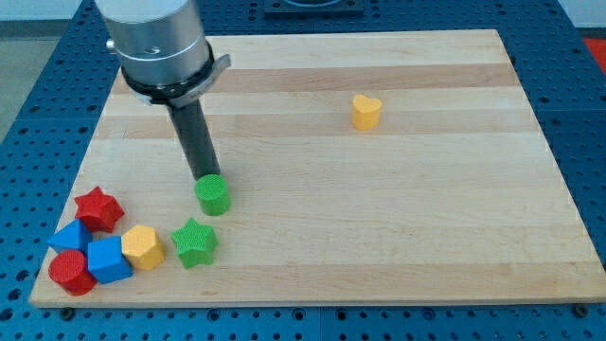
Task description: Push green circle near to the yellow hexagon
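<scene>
My tip [207,177], a bare rod holding nothing, stood touching the top edge of the green circle [213,196]. The circle lay just below it, close to the yellow hexagon [142,246] toward the view's bottom left. I judged only a short push remained.

The wooden board [398,208] lay open across its middle and right, with only a yellow heart [365,111] standing alone far up on the right. The near left corner was crowded: a red star [98,208], a blue block [69,239], a red cylinder [71,273], a blue cube [108,260], the yellow hexagon [142,246] and a green star [194,242] sat packed close. The green circle [212,195] stood just beyond them, my tip [207,176] at its far edge.
</scene>
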Motion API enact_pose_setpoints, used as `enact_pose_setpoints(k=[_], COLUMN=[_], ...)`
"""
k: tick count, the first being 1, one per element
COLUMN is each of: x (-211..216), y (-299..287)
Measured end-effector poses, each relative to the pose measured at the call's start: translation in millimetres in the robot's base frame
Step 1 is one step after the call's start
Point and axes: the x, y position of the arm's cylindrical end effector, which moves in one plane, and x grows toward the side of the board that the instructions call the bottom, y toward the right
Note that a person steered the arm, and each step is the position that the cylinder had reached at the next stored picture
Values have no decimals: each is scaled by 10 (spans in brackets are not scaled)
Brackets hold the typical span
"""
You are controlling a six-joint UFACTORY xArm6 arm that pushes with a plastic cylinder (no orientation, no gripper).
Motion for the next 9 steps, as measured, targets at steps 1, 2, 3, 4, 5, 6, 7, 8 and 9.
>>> enact_pose_setpoints(k=[1,2,3,4,5,6,7,8,9], x=[11,-27,97,399,436,436,295,1,-46], y=[23,411,954,771,143,-207,59,178,-204])
